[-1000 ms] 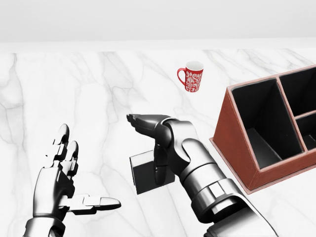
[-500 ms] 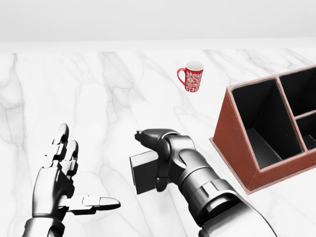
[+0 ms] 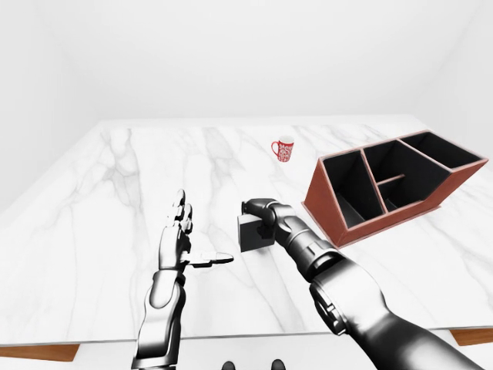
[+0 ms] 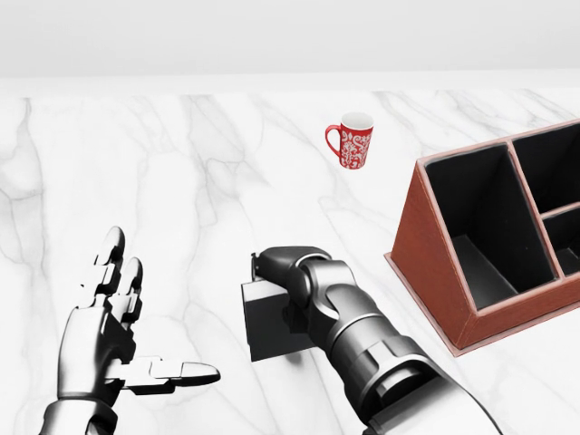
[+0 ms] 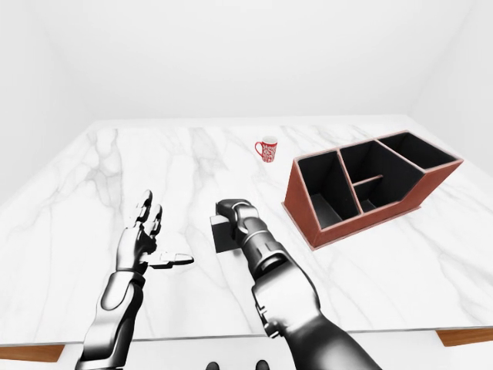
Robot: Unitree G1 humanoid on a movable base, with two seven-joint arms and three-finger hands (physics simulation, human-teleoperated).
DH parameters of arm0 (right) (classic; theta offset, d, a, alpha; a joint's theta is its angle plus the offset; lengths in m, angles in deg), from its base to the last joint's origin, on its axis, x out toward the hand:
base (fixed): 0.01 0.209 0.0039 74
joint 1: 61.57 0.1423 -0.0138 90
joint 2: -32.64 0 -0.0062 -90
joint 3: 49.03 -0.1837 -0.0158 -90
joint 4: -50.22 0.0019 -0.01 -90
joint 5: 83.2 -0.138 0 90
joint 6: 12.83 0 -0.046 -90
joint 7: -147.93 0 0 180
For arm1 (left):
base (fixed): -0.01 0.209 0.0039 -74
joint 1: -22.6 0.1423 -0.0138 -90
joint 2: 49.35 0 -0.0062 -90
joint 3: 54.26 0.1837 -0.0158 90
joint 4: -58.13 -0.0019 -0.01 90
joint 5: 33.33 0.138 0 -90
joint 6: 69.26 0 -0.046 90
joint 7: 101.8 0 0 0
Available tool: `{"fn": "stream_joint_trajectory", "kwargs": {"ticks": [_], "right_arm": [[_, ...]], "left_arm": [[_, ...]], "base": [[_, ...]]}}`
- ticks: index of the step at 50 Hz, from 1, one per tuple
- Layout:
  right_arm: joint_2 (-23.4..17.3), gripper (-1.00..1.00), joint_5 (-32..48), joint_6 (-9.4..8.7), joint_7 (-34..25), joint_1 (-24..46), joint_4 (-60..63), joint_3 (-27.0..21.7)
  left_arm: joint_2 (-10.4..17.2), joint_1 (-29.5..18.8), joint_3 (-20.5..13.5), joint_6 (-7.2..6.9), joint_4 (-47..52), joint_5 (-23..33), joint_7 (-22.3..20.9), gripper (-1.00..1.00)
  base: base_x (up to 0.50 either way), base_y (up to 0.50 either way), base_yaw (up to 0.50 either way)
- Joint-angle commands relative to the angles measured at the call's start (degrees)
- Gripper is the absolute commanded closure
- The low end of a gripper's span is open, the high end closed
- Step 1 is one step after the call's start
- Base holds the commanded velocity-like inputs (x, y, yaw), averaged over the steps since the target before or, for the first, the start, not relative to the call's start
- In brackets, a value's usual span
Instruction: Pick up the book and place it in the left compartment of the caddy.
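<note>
My right hand [image 4: 283,272], spread flat above the book [image 4: 272,319] a second ago, has dropped and curled its fingers [image 4: 272,264] over the book's upper edge (palm now pressed against it), while the forearm has swung lower across the head view.

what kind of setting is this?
Probably a simulated tabletop test scene, not a real room: a bare white marble table against blank white walls, holding just a red mug, a red caddy and a dark book under the right hand.
</note>
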Motion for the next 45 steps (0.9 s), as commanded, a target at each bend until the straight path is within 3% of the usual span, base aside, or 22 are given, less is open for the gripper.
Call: {"fn": "stream_joint_trajectory", "kwargs": {"ticks": [1, 3, 5, 7, 10, 11, 17, 19, 29, 45], "right_arm": [[-0.23, 1.00, 0.13, 0.00, 2.13, -0.11, 1.38, -1.83], [-0.33, 1.00, 0.03, 0.00, 4.82, -0.09, 2.10, -2.15], [-0.69, 1.00, -0.42, 0.00, 3.42, 0.07, 2.74, -2.21], [-1.11, 1.00, -0.60, 0.00, 6.22, 0.22, 3.72, -2.42], [-1.95, 1.00, -1.35, 0.00, 3.90, -0.02, 7.19, -2.46], [-1.99, 1.00, -1.56, 0.00, 5.92, -0.15, 8.77, -2.87], [-3.91, 1.00, 0.37, 0.00, -2.11, -2.32, 20.71, -2.39], [-5.64, 1.00, 0.84, 0.00, -7.37, -2.92, 30.47, -3.33], [-8.95, 1.00, 0.42, 0.00, -14.10, -1.93, 51.26, -8.65], [-19.19, 1.00, -5.64, 0.00, -22.79, -1.61, 68.93, -11.97]], "left_arm": [[-0.01, 0.01, -0.09, -0.17, 0.14, -0.05, 0.05, -1.00], [-0.01, -0.03, -0.09, 0.01, -0.10, 0.00, 0.08, -1.00], [0.00, -0.05, -0.10, 0.03, -0.15, 0.01, 0.11, -1.00], [0.00, 0.03, -0.08, -0.18, 0.13, 0.02, 0.15, -1.00], [0.01, -0.06, -0.12, 0.06, -0.21, 0.04, 0.16, -1.00], [0.02, -0.15, -0.17, 0.11, -0.37, 0.00, 0.17, -1.00], [0.04, -0.41, -0.29, 0.00, -0.63, -0.03, 0.42, -1.00], [0.05, -0.52, -0.25, 0.04, -0.88, 0.14, 0.56, -1.00], [0.08, -0.60, -0.19, 0.34, -1.41, 0.48, 0.73, -1.00], [0.11, -0.84, -0.14, 0.34, -1.99, 1.01, 1.09, -1.00]], "base": [[0.00, 0.00, 0.00], [0.00, 0.00, 0.00], [0.00, 0.00, 0.00], [0.00, 0.00, 0.00], [0.00, 0.00, 0.00], [0.00, 0.00, 0.00], [0.00, 0.00, 0.00], [0.00, 0.00, 0.00], [0.00, 0.00, 0.00], [0.00, 0.00, 0.00]]}}
